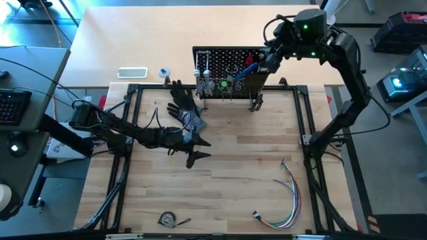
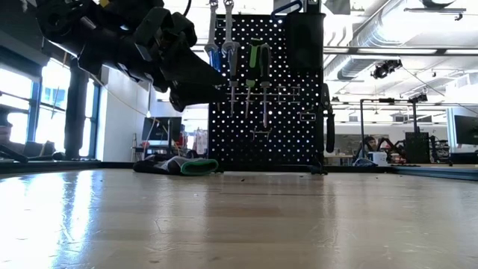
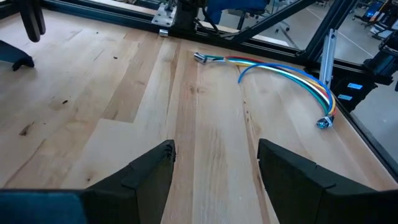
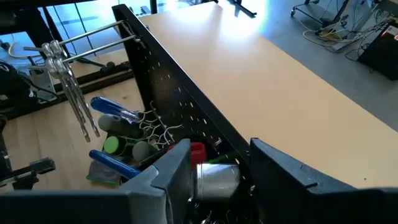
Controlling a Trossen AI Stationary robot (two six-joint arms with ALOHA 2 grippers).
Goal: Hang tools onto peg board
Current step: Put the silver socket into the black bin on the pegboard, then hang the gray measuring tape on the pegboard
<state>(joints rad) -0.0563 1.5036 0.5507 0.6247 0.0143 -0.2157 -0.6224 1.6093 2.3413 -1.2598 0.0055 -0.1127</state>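
1. While the right hand (image 1: 261, 61) hangs over the upper edge of the small upright black perforated peg board (image 1: 227, 55), its fingers stand apart around a silver-and-red tool (image 4: 208, 171) lodged at the board's black box bin; whether they grip it cannot be told. Judged from the task, the hand is likely there to set that tool in place.
2. Several tools are already on the board: silver wrenches (image 4: 68, 93) dangle from a long metal hook, and blue-handled (image 4: 115, 112) and green-handled (image 2: 254, 63) tools sit on smaller hooks, handles up so that they hang by their own weight.
3. With its fingers spread wide and holding nothing, the left hand (image 1: 197, 150) hovers above the pale wooden counter (image 1: 233, 180), probably waiting.
4. Lying on the counter beside the board is a black glove (image 1: 183, 103); a bundle of coloured wires (image 1: 290, 193) and a small round tape measure (image 1: 167, 218) lie well apart from the board.
5. No brand, label or writing can be read anywhere.
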